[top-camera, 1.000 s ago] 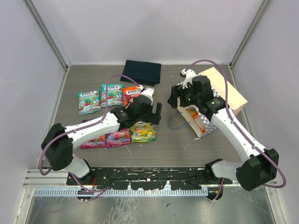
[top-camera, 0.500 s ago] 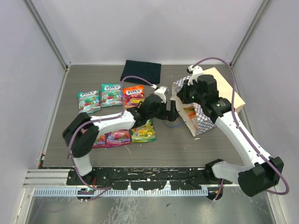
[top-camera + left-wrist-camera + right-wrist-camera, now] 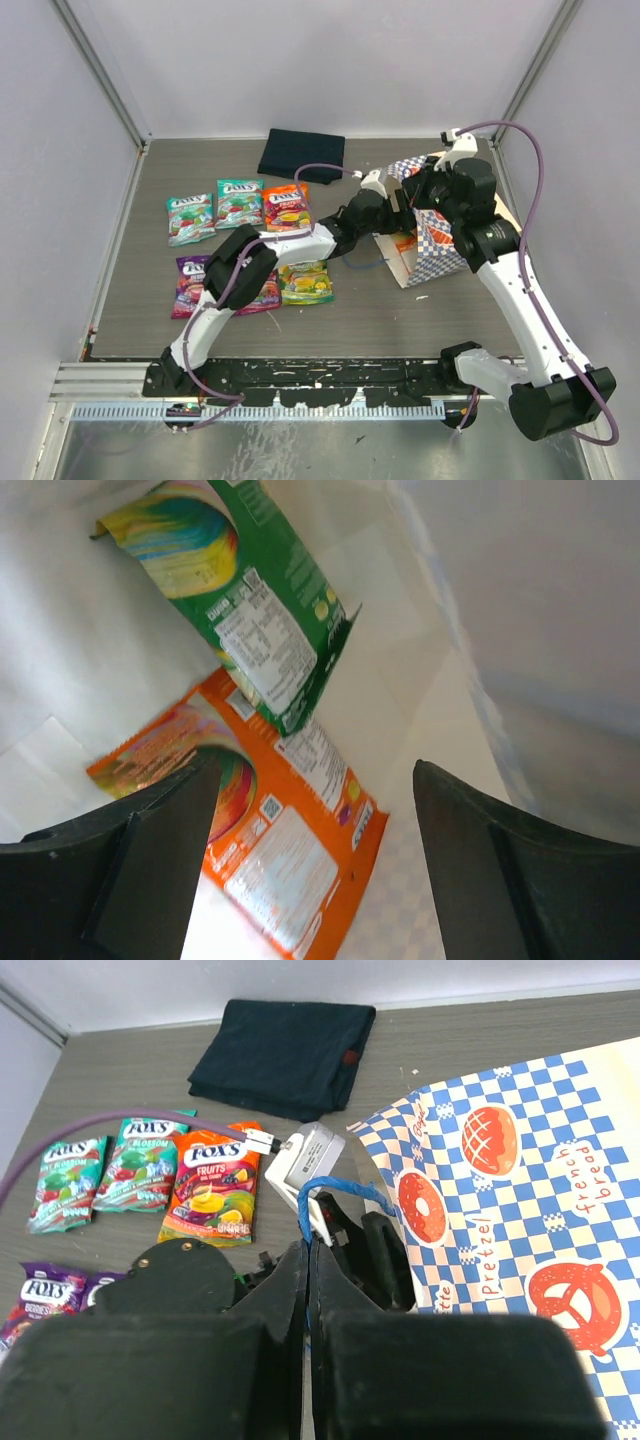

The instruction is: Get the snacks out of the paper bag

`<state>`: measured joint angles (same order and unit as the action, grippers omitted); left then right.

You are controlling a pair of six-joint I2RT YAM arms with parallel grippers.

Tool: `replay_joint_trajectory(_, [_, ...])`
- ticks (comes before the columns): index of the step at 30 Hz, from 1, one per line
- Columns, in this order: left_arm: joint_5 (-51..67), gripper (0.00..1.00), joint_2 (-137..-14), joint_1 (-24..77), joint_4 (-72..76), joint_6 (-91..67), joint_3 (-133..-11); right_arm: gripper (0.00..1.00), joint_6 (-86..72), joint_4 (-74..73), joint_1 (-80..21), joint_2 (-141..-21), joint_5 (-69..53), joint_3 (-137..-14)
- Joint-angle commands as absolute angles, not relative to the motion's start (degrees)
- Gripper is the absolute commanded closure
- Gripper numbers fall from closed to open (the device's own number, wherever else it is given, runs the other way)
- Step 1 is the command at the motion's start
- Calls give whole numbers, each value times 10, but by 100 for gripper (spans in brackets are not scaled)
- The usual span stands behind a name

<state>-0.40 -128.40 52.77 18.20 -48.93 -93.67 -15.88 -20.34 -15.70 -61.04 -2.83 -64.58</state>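
From above, the paper bag lay on its side at the right of the worktop, mouth turned left; the right claw was at the bag's upper rim; the left arm reached into the mouth, its tip hidden inside. Out on the worktop lay two teal pouches, an orange pouch, two purple pouches and a green pouch, all left of the bag; a dark folded cloth sat at the back.

In the left wrist view, the left claw stood wide open inside the cream interior, gripping nothing; a green pouch lay overlapping an orange pouch beyond its fingers.

In the right wrist view, the right claw was closed tight, pinching the blue cord handle at the checkered bag's mouth; the teal, orange and purple pouches lay on the worktop to the left, the cloth behind them.
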Motion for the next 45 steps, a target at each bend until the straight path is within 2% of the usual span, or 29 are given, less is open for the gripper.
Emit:
replay_joint_trajectory(1, [-60,22,-1323,529,204,-544,-996,99,-185,-147,-144,-585,-44,-640])
replay_joint_trajectory(6, [-90,27,-1377,531,151,-578,-1061,99,-193,-140,-138,-582,-61,-634])
replay_joint_trajectory(11, [-149,24,-1390,539,95,-564,-1081,99,-195,-136,-135,-578,-68,-631])
replay_joint_trajectory(20, [-169,24,-1451,547,128,-608,-1144,99,-230,-104,-134,-577,-99,-605])
replay_joint_trajectory(28, [-238,22,-1499,571,103,-583,-1222,99,-302,-49,-135,-567,-176,-560])
replay_joint_trajectory(32, [-282,21,-1513,582,148,-543,-1227,99,-324,-25,-135,-561,-201,-550])
replay_joint_trajectory(37, [-293,19,-1560,600,195,-468,-1296,99,-346,-4,-135,-561,-232,-547])
replay_joint_trajectory(39, [-277,27,-1582,602,212,-457,-1323,99,-357,7,-137,-563,-245,-546])
replay_joint_trajectory(41, [-266,43,-1596,604,227,-454,-1334,99,-364,14,-139,-563,-254,-544])
replay_joint_trajectory(45, [-260,64,-1588,604,267,-435,-1299,99,-355,6,-139,-556,-248,-548])
